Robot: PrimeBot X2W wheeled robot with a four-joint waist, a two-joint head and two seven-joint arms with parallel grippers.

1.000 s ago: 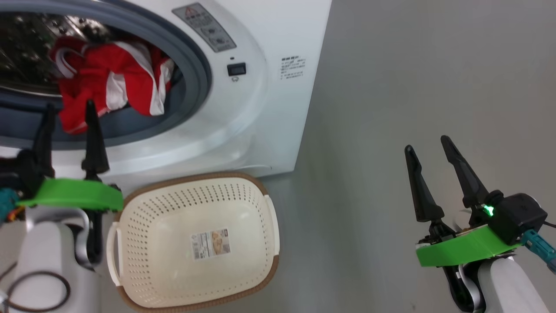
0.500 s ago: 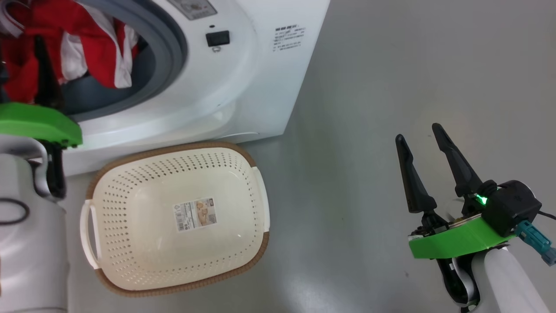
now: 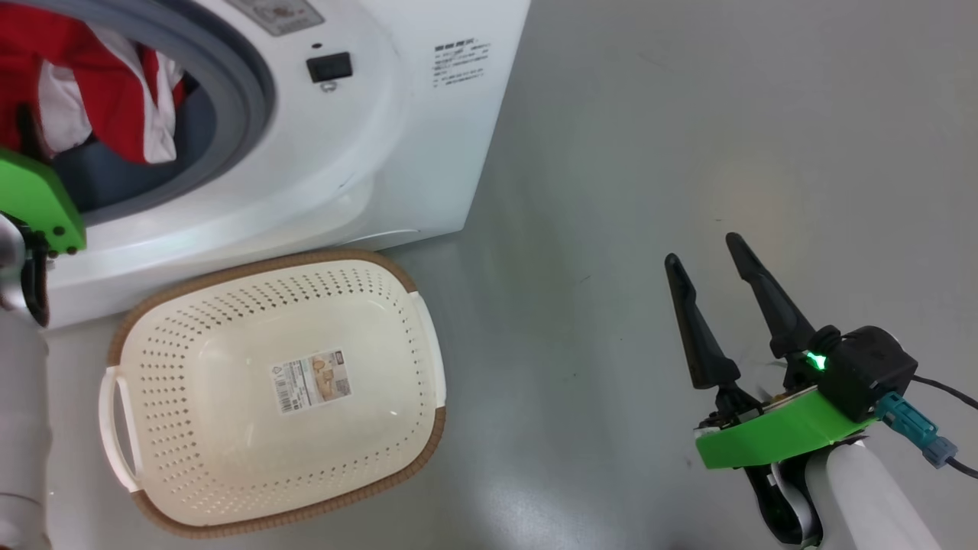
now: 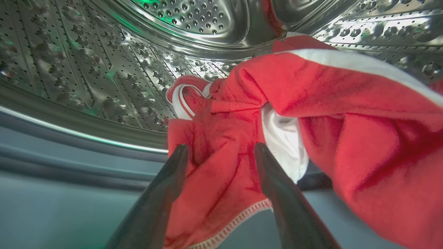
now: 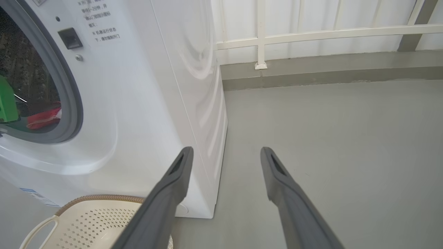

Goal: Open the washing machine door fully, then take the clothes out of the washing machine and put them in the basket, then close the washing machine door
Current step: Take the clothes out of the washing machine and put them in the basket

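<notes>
Left wrist view: the left claw is spread wide inside the perforated steel drum, its 2 fingers lined up on a fold of the bright red, white-striped clothes, nothing pinched yet. The right claw hangs open and empty over the grey floor. The cream perforated plastic basket sits empty just before the white front-loading washing machine. Unloading looks barely begun, and closing the door is left.

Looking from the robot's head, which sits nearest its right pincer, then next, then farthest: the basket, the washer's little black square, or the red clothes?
1. The basket, on the floor left of the right pincer.
2. The black square, higher on the washing machine front.
3. The clothes, inside the washing machine, farthest left.
</notes>
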